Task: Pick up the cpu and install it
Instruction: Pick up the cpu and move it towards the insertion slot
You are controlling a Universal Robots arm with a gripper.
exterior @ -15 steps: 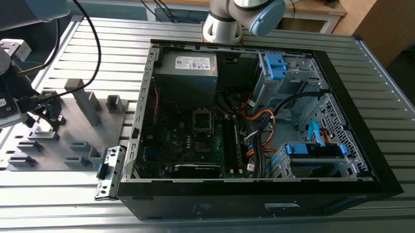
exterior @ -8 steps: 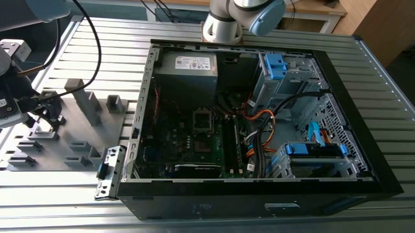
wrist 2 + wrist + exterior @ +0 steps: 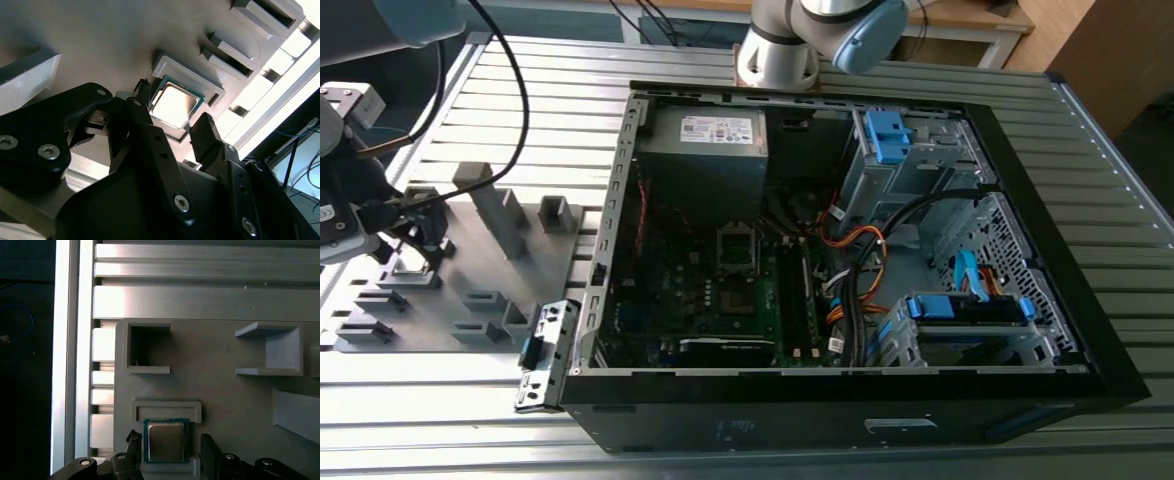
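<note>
Second wrist view: we see the small silvery-topped square cpu [image 3: 175, 106] seated in its grey plastic nest [image 3: 186, 71], which keeps it squared for gripping; our black gripper [image 3: 174, 109] straddles it, jaws apart, unclamped.

Exterior view high over case [image 3: 787, 420]; both wrist views close on cpu [image 3: 175, 106] [image 3: 166, 442]

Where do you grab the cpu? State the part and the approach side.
Grip the cpu by its two free opposite edges, coming from straight above. It lies flat in a grey holder whose raised lips block the other two edges; the open gripper straddles the free ones.
</note>
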